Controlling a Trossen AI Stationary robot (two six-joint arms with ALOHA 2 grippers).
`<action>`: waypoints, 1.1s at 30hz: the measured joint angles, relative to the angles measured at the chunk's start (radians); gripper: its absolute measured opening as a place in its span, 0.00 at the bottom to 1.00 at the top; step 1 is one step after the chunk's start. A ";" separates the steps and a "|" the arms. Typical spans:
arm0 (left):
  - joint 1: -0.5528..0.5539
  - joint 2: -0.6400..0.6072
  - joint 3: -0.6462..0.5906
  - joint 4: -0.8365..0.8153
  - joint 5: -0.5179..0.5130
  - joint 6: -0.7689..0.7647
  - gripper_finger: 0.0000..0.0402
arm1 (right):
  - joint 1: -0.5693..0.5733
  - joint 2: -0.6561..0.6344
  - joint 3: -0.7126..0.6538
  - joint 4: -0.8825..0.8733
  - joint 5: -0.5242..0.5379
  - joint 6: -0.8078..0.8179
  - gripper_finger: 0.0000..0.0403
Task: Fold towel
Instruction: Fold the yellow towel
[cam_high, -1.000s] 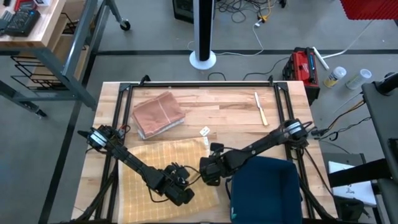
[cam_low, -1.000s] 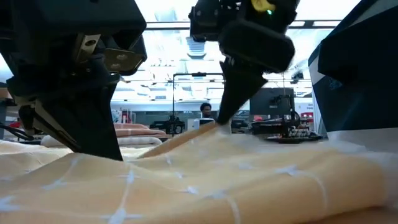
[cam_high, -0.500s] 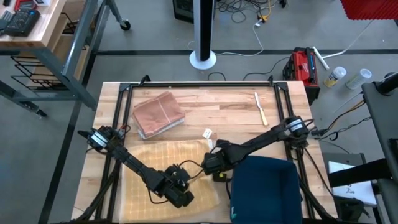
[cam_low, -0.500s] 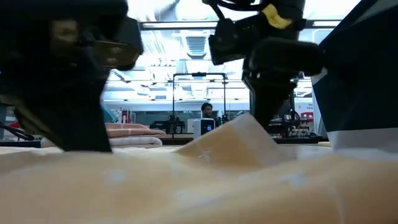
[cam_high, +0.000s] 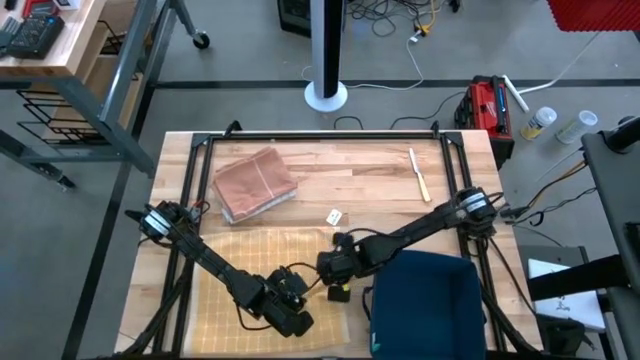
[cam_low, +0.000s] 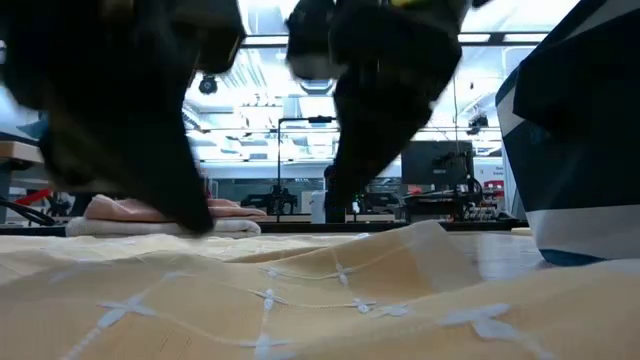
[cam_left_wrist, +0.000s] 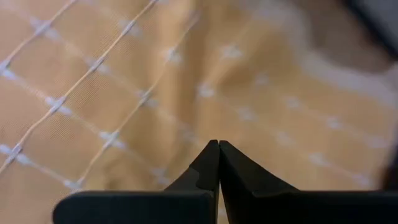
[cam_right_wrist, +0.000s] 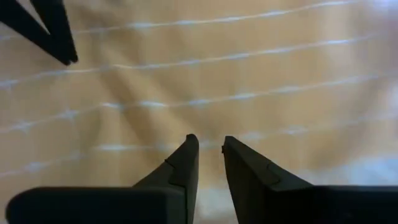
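On the near side of the worktop (cam_high: 370, 180), the yellow towel (cam_high: 240, 270) is lying with a raised fold. The left gripper (cam_left_wrist: 219, 147) is staying shut above it. The right gripper (cam_right_wrist: 209, 144) is sitting slightly open, holding nothing.

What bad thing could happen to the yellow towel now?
The right gripper has its jaws a little apart above the yellow towel, so the raised fold might flop back flat. The left gripper, jaws shut, is very near it, so the two could bump. The blue bag beside the towel could snag an arm.
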 joint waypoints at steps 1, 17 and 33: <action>0.001 -0.008 0.011 -0.002 0.001 0.001 0.00 | 0.000 0.018 -0.001 0.014 -0.034 0.000 0.18; -0.032 -0.061 -0.054 -0.327 0.042 -0.092 0.00 | -0.003 0.038 -0.002 -0.174 -0.002 0.005 0.05; -0.174 -0.225 -0.050 -0.272 0.165 0.236 0.00 | 0.085 -0.053 0.018 -0.165 -0.132 -0.224 0.05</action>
